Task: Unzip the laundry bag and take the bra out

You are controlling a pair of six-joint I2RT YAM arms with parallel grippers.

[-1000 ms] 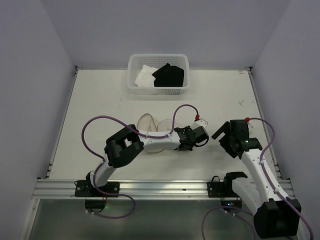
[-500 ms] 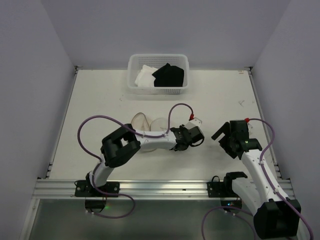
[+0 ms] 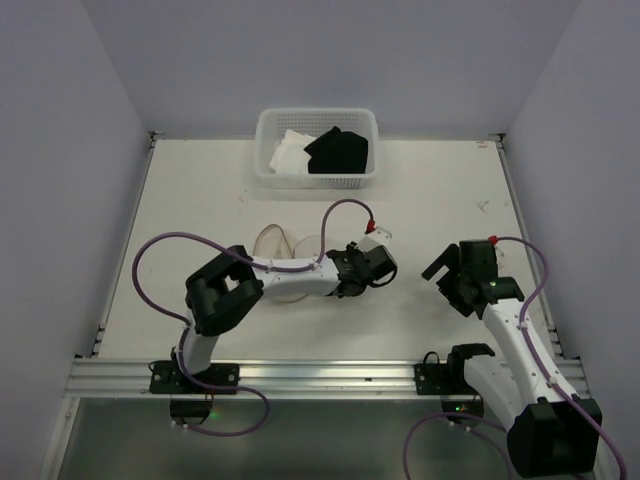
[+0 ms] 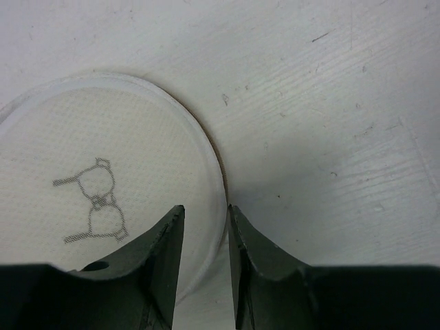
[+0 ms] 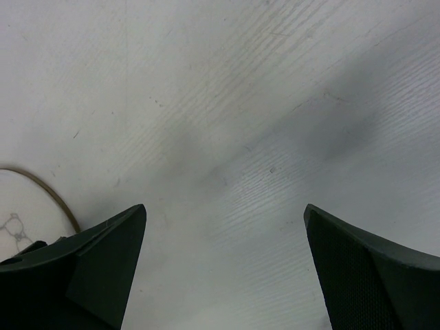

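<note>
The laundry bag (image 4: 89,179) lies flat, its round whitish mesh face with a small bra icon filling the left of the left wrist view. My left gripper (image 4: 205,207) is partly open over the bag's white hoop rim at its right edge, one finger on each side. From above, my left forearm crosses over the bag (image 3: 268,242), whose pale beige roundness shows behind it. The bra itself cannot be made out. My right gripper (image 5: 224,206) hangs wide open over bare table to the right (image 3: 450,280), with an edge of the bag (image 5: 24,206) at its lower left.
A white perforated basket (image 3: 316,182) holding white and black cloth stands at the back centre. Purple cables loop over the left arm (image 3: 160,262). Walls close in the table on both sides and behind.
My left arm has swung to the left, and the bag has slid left with it. The right arm has not moved.
</note>
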